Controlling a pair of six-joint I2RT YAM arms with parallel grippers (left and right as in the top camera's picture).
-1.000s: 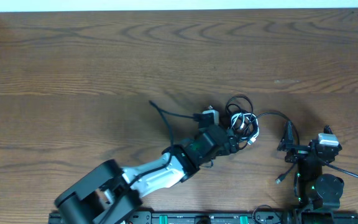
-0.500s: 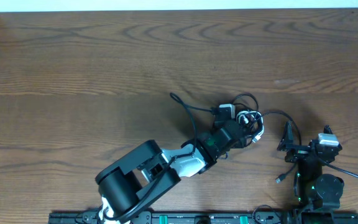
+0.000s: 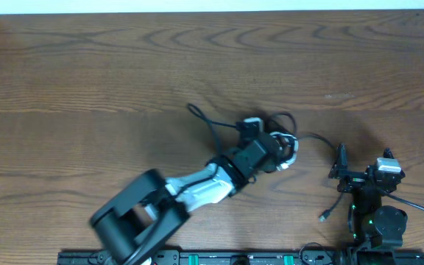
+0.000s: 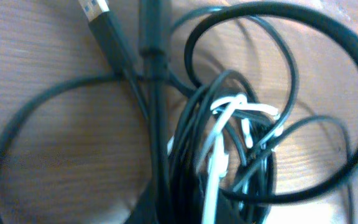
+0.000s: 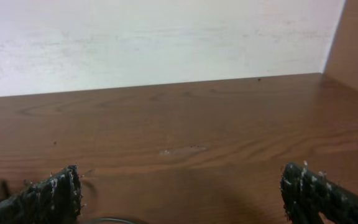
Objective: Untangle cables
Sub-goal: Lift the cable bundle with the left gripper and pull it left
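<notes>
left tool (image 3: 280, 149) has clamped the cables (image 4: 185, 168) (one white, several black).

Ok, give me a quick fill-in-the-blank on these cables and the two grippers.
Most of the cables are black; one is ____.
The left gripper is down among them, its jaws ____.
The right gripper, off to the side, has its jaws ____.
Missing: white; shut; open.

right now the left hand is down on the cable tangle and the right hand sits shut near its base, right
No: the right hand is open, fingers spread wide in the right wrist view. The left hand is on the cable tangle.
</notes>
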